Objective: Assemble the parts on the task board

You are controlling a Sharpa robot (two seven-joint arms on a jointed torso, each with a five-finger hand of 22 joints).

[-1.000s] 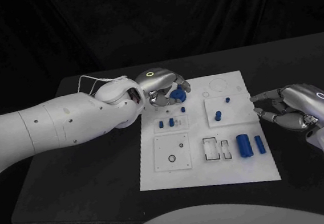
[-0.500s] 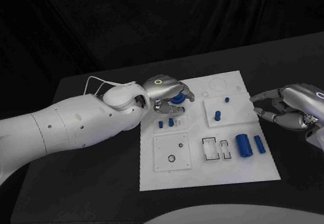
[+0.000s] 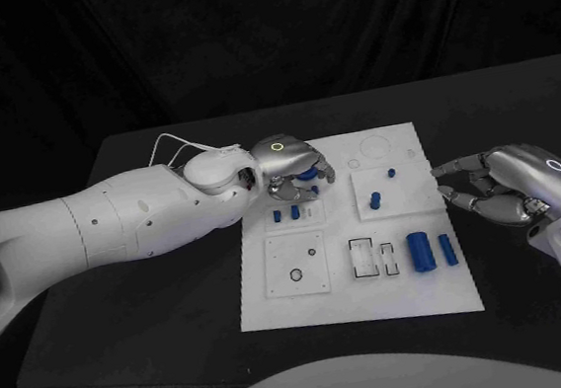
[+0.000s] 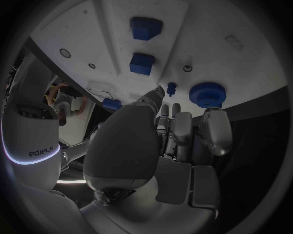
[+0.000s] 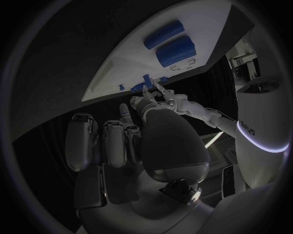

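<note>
Lying flat, white task board point(image 3: 360, 286), blue parts point(image 3: 421, 252)

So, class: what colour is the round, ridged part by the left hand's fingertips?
Blue. The round ridged part shows best in the left wrist view.

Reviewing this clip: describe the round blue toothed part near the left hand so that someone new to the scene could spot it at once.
Start at the white task board in the middle of the black table and go to its far left corner, where the left hand hovers. The blue gear lies there by the fingertips. It is a round disc with a toothed rim, while the other blue parts are pegs, cylinders or blocks.
</note>
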